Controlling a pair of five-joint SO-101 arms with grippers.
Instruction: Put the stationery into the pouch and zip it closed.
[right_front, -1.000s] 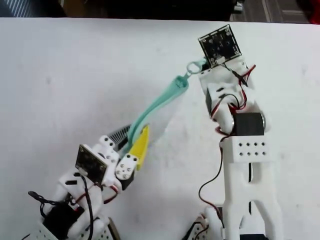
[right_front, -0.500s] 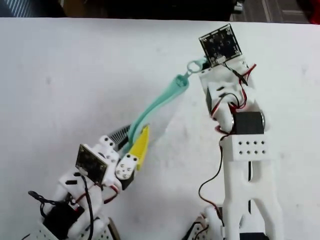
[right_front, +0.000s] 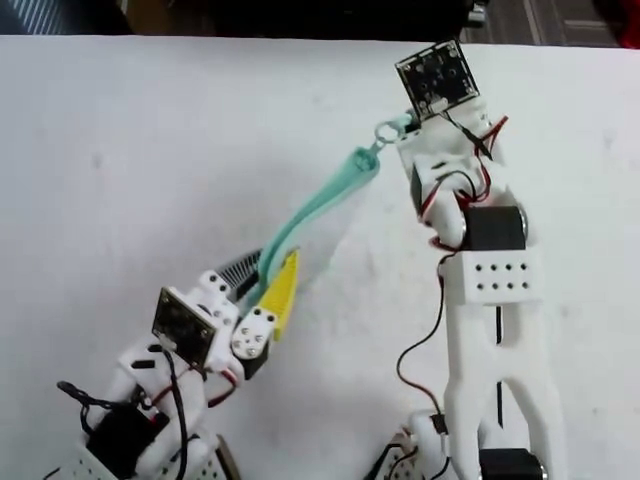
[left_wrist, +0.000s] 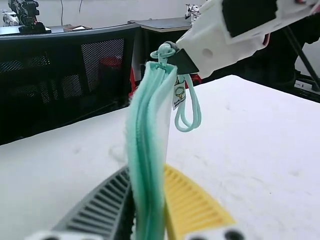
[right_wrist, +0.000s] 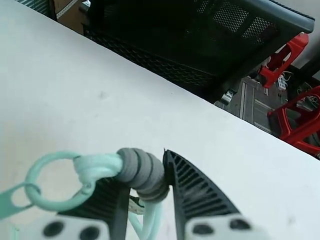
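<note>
A mint-green pouch (right_front: 320, 205) hangs stretched between the two arms above the white table. My left gripper (right_front: 266, 285), with one grey and one yellow finger, is shut on the pouch's near end (left_wrist: 147, 150). In the left wrist view the zip line runs along the pouch's upper edge and looks closed. My right gripper (right_front: 403, 130) is shut on the zipper pull at the far end. Its black fingers (right_wrist: 192, 187) pinch the grey knot (right_wrist: 142, 172) beside the mint ring (right_wrist: 52, 180). A mint cord loop (left_wrist: 187, 112) dangles below that grip.
The white table (right_front: 130, 150) stretches wide to the left of the pouch and to the right of the right arm. Its far edge (right_front: 250, 38) lies just beyond the right gripper. A black mesh chair (right_wrist: 210, 30) and red frames (right_wrist: 295, 100) stand past that edge.
The right arm has shifted a little toward the table's far edge, drawing the pull and the pouch's far end with it. The left arm has not moved.
</note>
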